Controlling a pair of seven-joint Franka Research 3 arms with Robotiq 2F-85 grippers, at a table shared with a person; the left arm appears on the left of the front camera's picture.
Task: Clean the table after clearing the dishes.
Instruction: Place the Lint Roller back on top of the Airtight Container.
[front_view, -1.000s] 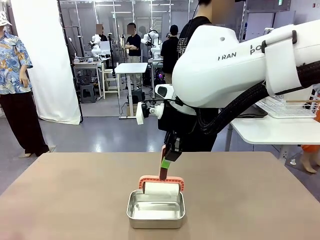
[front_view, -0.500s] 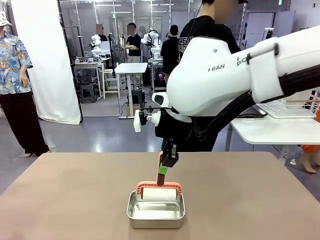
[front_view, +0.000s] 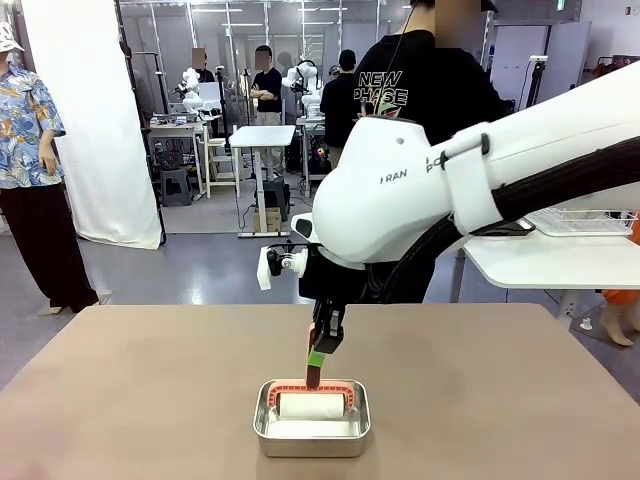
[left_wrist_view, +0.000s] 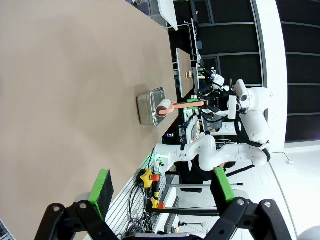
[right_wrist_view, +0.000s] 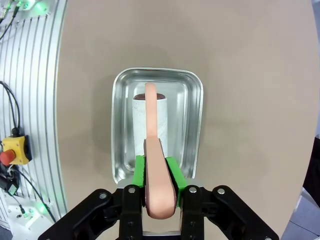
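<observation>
looking across from the front view, you have the right claw (front_view: 316, 366) clamped on the salmon handle of a lint roller (front_view: 310, 403), and its white roll sits down inside the steel pan (front_view: 345, 437) at the near middle of the surface (front_view: 130, 390). no plates or trays lie on the tan top, so i judge the dishes cleared and the wiping part in hand. to do this step well, keep the handle upright, lift or lower the roll straight so its pink frame does not catch the pan's rim, and hold the grip firm, since a twisted handle would tip the light pan.

from the left wrist view, your left claw (left_wrist_view: 162, 192) hangs with its green pads wide apart and nothing between them, well away from the work. far off, the pan (left_wrist_view: 148, 106) shows with the roller (left_wrist_view: 167, 107) in it, the handle reaching out toward the right arm.

from the right wrist view, the right claw's (right_wrist_view: 157, 172) pads press both sides of the handle, touching it. the roller (right_wrist_view: 150, 122) lies lengthwise in the pan (right_wrist_view: 195, 125), near the wall on the picture's left. the pan holds the roll and nothing else that i can make out; whether the roll touches the bottom i cannot tell.
</observation>
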